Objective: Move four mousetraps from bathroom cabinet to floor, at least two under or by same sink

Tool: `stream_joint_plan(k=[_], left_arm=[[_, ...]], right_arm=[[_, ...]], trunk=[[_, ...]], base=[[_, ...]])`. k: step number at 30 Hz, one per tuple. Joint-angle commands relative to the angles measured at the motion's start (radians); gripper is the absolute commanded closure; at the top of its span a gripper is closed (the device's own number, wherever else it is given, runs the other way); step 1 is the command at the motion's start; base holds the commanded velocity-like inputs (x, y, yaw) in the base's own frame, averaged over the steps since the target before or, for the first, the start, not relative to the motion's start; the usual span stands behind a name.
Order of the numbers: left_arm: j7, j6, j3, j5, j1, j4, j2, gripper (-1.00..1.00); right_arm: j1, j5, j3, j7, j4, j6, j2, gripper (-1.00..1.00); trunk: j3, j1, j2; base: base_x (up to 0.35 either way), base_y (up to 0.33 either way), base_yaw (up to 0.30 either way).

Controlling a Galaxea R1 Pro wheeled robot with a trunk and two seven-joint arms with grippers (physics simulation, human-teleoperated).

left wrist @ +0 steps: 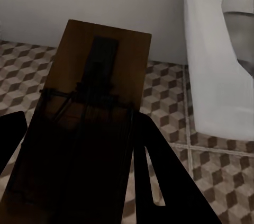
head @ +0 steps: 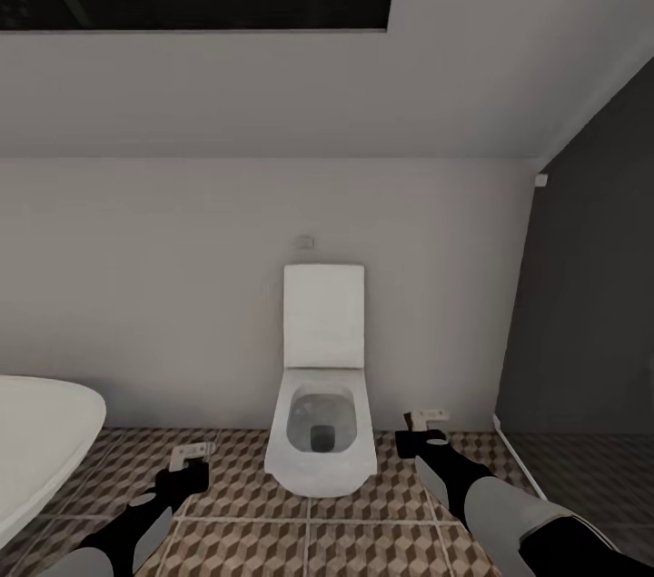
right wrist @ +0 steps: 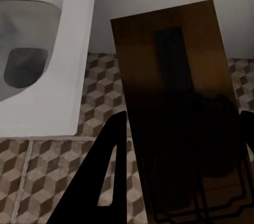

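Note:
Each of my hands carries a mousetrap above the cube-patterned bathroom floor point(head: 309, 541). In the head view my left gripper point(head: 188, 468) is shut on one mousetrap point(head: 196, 450) left of the toilet. My right gripper point(head: 421, 437) is shut on another mousetrap point(head: 427, 418) right of it. The left wrist view shows a brown wooden mousetrap point(left wrist: 98, 86) with its wire frame, held in the left gripper point(left wrist: 79, 144). The right wrist view shows the other mousetrap point(right wrist: 174, 97) held in the right gripper point(right wrist: 180, 139). The cabinet and the sink are out of view.
A white toilet point(head: 322, 432) with its lid up stands against the pale wall straight ahead. The white bathtub's rim point(head: 36, 441) juts in at the left. A dark grey wall point(head: 590, 304) closes the right side, with a darker floor strip along its foot.

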Motion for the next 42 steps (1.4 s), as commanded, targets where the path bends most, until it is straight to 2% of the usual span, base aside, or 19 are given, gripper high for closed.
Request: stream_joint_plan(k=[1, 42], left_arm=[[-0.003, -0.008, -0.007, 0.010, -0.001, 0.003, 0.001, 1.00], [0.000, -0.014, -0.007, 0.012, -0.001, 0.008, 0.002, 1.00]], right_arm=[[0.000, -0.008, 0.009, -0.004, -0.001, 0.005, 0.000, 1.00], [0.000, -0.012, 0.009, -0.002, 0.000, 0.001, -0.006, 1.00]], trunk=[[-0.004, 0.004, -0.008], [-0.133, 0.161, -0.295]], base=[[0.000, 0.000, 0.000], [0.000, 0.000, 0.000]])
